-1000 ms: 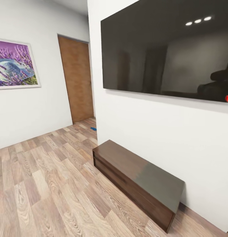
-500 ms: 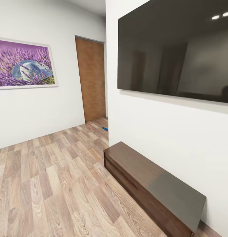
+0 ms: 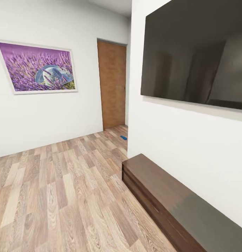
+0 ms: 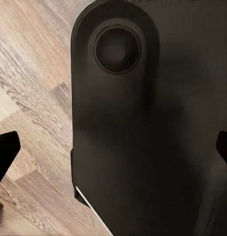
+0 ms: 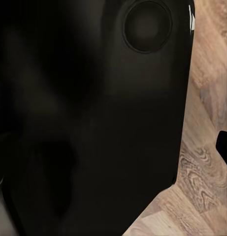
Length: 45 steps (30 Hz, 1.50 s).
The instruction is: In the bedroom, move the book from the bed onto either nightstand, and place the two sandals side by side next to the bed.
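A blue sandal (image 3: pixel 123 138) lies on the floor (image 3: pixel 58 189) by the door (image 3: pixel 112 84), past the wall corner. Both my tools are open and empty. Driving there, I could clip the low cabinet (image 3: pixel 159 196) beside me.

I see white walls (image 3: pixel 47 119), a purple lavender picture (image 3: pixel 38 68), a brown door (image 3: pixel 112 84), grained plank floor (image 3: pixel 65 196), and a blue sandal (image 3: pixel 123 138).

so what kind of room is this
Likely a bedroom of a home: a large dark wall-mounted screen above a low dark wooden cabinet, a framed lavender picture, and a wooden door.
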Motion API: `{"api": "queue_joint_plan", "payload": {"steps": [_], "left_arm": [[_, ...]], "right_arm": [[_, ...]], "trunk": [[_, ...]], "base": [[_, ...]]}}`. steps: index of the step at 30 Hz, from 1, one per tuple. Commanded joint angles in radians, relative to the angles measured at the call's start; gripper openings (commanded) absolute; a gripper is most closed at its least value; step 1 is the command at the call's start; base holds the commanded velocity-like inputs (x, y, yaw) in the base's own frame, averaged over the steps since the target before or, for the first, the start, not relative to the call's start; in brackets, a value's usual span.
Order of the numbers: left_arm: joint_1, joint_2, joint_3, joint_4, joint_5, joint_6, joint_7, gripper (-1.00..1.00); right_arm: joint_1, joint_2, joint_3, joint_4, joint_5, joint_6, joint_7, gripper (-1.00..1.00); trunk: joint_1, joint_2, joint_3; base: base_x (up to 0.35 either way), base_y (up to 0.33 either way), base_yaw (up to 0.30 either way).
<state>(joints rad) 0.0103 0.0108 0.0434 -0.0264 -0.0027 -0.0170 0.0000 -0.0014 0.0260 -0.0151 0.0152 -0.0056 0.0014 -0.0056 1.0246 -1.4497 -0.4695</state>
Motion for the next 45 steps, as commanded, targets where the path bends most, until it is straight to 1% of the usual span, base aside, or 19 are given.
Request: {"api": "queue_joint_plan", "payload": {"steps": [1, 29, 45], "left_arm": [[0.000, 0.000, 0.004, -0.001, 0.000, -0.001, 0.000, 1.00], [0.000, 0.000, 0.004, -0.001, 0.000, -0.001, 0.000, 1.00], [0.000, 0.000, 0.004, -0.001, 0.000, -0.001, -0.001, 1.00]], "right_arm": [[0.000, 0.000, -0.001, 0.000, -0.001, 0.000, -0.001, 1.00], [0.000, 0.000, -0.002, 0.000, -0.001, 0.000, -0.001, 1.00], [0.000, 0.000, -0.001, 0.000, -0.001, 0.000, -0.001, 1.00]], "trunk": [[0.000, 0.000, -0.001], [0.000, 0.000, -0.001], [0.000, 0.000, -0.001]], "base": [[0.174, 0.000, 0.253], [0.180, -0.002, 0.253], [0.184, -0.096, 0.247]]}}
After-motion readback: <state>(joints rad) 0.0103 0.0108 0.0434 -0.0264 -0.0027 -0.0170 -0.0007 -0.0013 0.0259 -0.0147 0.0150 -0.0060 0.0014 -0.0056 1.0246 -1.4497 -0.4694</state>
